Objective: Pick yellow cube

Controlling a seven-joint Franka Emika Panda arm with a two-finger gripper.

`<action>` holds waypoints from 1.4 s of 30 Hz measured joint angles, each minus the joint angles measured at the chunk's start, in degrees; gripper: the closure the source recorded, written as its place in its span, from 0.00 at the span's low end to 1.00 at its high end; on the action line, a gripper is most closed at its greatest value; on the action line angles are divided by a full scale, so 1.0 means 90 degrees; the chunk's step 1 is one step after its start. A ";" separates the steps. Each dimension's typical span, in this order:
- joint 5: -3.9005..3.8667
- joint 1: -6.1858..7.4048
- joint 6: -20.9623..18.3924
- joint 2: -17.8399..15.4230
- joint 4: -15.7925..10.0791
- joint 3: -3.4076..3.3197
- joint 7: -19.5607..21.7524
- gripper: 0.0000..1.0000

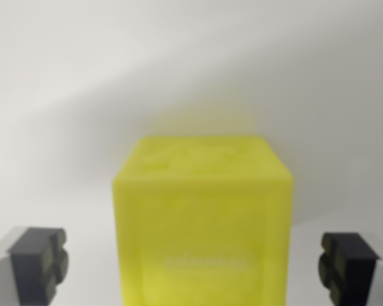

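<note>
Yellow cube point(203, 223) sits between my released end effector point(195, 268) fingers, clear gaps either side; its embossed writing is too blurred to read.

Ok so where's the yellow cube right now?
In the wrist view, the yellow cube sits low and centred on the white surface, between the open gripper fingers, touching neither.
</note>
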 joint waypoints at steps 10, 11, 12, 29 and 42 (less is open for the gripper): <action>0.0007 -0.0006 0.0250 0.0332 0.0081 0.0000 0.0002 0.00; 0.0008 -0.0006 0.0275 0.0366 0.0090 0.0000 0.0003 0.00; 0.0009 -0.0007 0.0301 0.0401 0.0101 0.0000 0.0003 0.00; 0.0010 -0.0012 0.0300 0.0397 0.0101 0.0000 0.0013 1.00; -0.0010 -0.0018 -0.0043 -0.0060 -0.0012 0.0000 0.0030 1.00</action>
